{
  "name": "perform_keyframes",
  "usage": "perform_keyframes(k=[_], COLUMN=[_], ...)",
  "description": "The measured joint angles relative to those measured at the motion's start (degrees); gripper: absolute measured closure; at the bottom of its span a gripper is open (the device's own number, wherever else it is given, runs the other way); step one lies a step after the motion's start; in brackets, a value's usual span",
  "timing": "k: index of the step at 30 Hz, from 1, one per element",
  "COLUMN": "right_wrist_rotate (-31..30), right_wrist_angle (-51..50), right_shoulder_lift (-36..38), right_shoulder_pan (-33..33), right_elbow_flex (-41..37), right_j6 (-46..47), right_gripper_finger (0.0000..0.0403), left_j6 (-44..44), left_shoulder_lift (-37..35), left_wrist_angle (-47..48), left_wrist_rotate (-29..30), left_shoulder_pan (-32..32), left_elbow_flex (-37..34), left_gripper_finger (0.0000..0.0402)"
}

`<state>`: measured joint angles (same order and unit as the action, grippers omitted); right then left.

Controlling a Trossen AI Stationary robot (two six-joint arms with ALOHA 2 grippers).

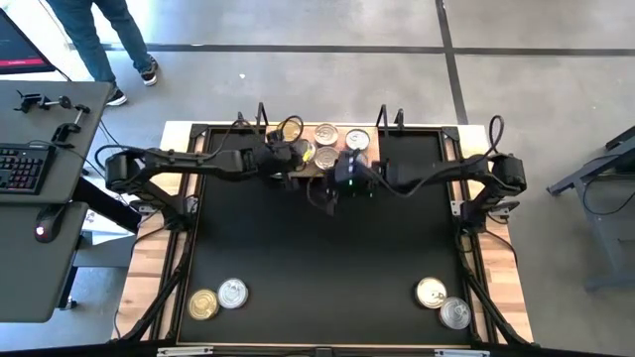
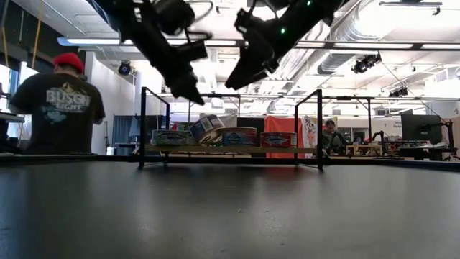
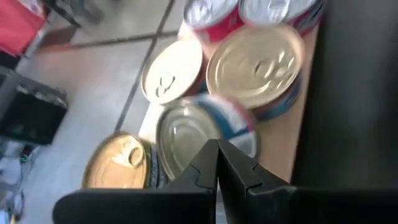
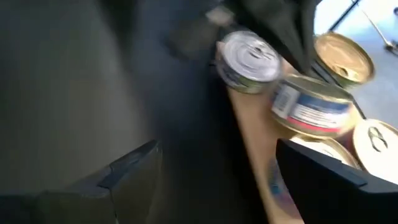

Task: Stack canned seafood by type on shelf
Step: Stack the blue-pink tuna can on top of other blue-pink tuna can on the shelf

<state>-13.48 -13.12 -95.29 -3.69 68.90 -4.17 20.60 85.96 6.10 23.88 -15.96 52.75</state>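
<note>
The wooden shelf stands at the table's far edge and holds several tins. One tin with a blue and red label sits tilted, leaning among gold-lidded neighbours. My left gripper is shut and hovers just above that tilted tin; the low view shows a gap below its tips. My right gripper is wide open, raised over the black tabletop just in front of the shelf, and looks at the same tin.
Two tins lie at the near left corner of the table and two more at the near right. Black uprights stand at the shelf's ends. A person stands beyond the table on the left.
</note>
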Motion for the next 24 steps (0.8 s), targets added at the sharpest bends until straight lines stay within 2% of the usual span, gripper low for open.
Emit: perform_keyframes(k=[5, 10, 24], right_wrist_rotate=[-3.8, -5.9, -6.0], right_wrist_angle=[-0.4, -3.9, -5.9], right_shoulder_lift=[0.0, 0.0, 0.0], right_shoulder_pan=[5.9, 9.9, 13.6], right_elbow_flex=[0.0, 0.0, 0.0], right_j6=[0.3, 1.6, 3.5], right_gripper_finger=[0.0096, 0.0096, 0.0096], left_j6=[3.3, 7.9, 10.6], left_shoulder_lift=[3.3, 4.7, 4.3], left_wrist_angle=[-0.5, -1.5, -0.1], left_wrist_rotate=[-0.1, -0.3, -7.3], left_shoulder_pan=[-2.9, -3.2, -0.2], left_elbow_flex=[0.0, 0.0, 0.0], left_gripper_finger=[0.0401, 0.0401, 0.0401])
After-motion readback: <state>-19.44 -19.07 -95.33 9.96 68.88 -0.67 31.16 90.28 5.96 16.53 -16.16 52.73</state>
